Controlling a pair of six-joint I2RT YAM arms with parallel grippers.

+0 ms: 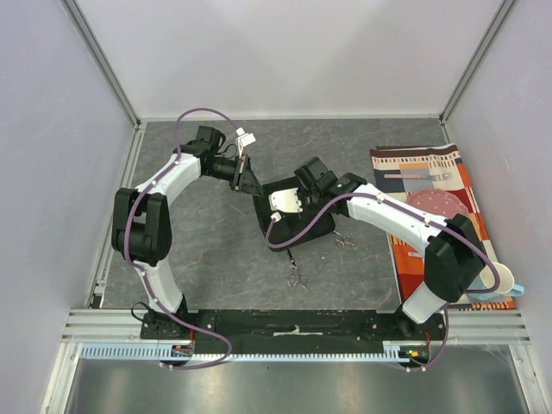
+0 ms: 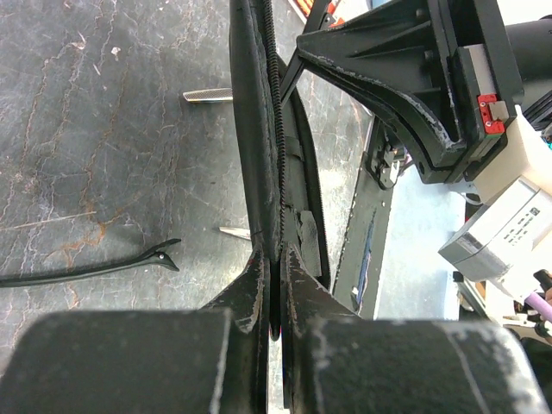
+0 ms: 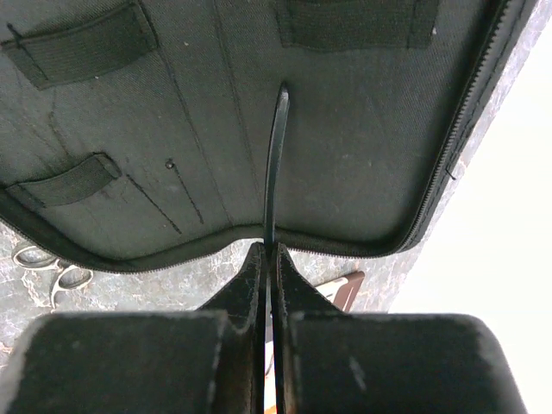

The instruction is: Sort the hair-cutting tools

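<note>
The black pouch (image 1: 317, 226) lies open at the table's middle. My left gripper (image 1: 250, 183) is shut on its raised zipper edge (image 2: 278, 129). My right gripper (image 1: 297, 203) is shut on a thin black stick-like tool (image 3: 274, 155), which points over the pouch's lining (image 3: 362, 129) between the elastic loops (image 3: 78, 43). One pair of silver scissors (image 1: 297, 278) lies in front of the pouch and another (image 1: 345, 241) to its right; ring handles (image 3: 52, 269) show in the right wrist view. A black clip (image 2: 112, 267) lies on the table beside the left gripper (image 2: 276, 254).
A striped placemat (image 1: 412, 250) covers the right side and carries a fork and knife (image 1: 418, 177), a pinkish plate (image 1: 435, 204) and a pale blue cup (image 1: 496, 289). A silver toothed piece (image 2: 207, 95) shows from behind the pouch's raised edge. Walls close in the table's back and sides.
</note>
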